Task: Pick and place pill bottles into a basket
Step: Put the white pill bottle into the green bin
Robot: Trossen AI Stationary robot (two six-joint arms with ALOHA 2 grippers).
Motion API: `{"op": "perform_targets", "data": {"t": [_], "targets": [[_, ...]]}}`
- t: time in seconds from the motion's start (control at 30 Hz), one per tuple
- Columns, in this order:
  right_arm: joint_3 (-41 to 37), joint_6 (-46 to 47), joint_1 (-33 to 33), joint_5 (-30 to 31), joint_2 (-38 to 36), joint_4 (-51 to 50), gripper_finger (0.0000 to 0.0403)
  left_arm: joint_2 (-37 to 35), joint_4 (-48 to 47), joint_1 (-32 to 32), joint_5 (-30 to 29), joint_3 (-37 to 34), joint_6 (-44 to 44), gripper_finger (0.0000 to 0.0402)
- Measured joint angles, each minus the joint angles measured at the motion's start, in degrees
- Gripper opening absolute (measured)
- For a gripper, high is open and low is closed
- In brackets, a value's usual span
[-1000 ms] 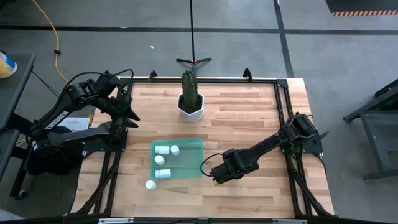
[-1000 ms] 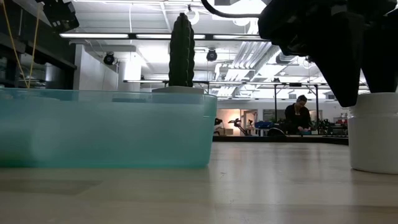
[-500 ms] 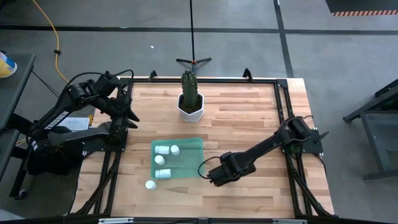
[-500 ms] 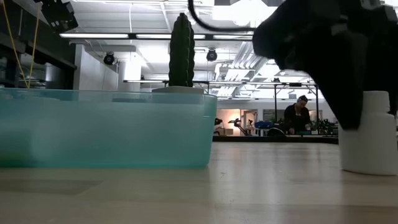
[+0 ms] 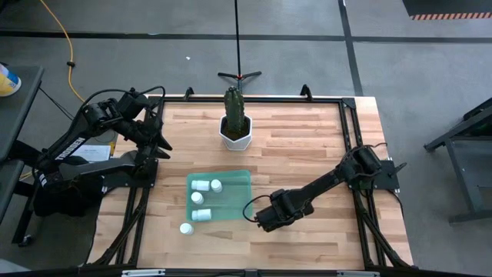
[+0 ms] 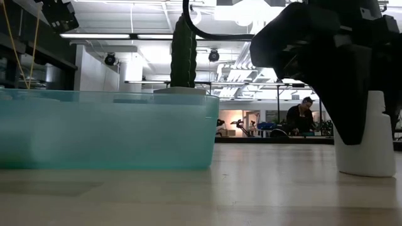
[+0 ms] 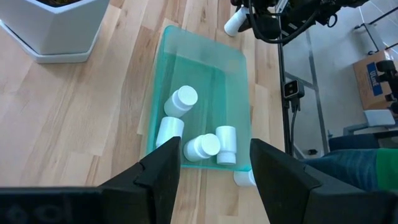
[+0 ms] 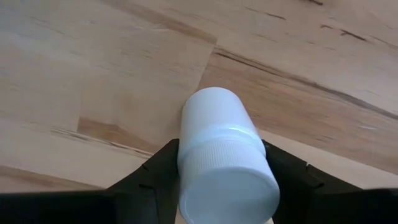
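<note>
High view shows the right gripper low over the wooden table, just off the basket at the basket's 4 o'clock corner. Right wrist view has its 2 dark fingers pressed against either side of a white pill bottle, so it is clenched on that bottle, cap toward the camera. From table height the bottle stands upright with its base on the wood, the dark gripper wrapped over its upper part.

The teal basket lies flat at about 6 o'clock from the cactus pot. Inside it I count 4 bottles, some upright, some on their sides. 1 more bottle stands on the table just outside the basket's 7 o'clock corner.

The left gripper hangs raised at the table's 9 o'clock edge, well apart from the basket, its fingers spread and holding nothing.
</note>
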Motion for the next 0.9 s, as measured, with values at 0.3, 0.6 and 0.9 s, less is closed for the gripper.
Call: {"op": "perform_targets", "data": {"t": [0.3, 0.6, 0.9], "targets": [[0.24, -0.43, -0.11, -1.33, -0.07, 0.39, 0.0170, -0.02, 0.01, 0.00, 0.00, 0.00, -0.02, 0.0225], [9.11, -2.34, -0.55, 4.36, -0.20, -7.16, 0.0169, -0.01, 0.01, -0.01, 0.00, 0.00, -0.02, 0.0225], [23.92, -7.92, -4.15, 8.78, -0.26, -16.95, 0.0168, -0.02, 0.01, -0.01, 0.00, 0.00, -0.02, 0.0225]]}}
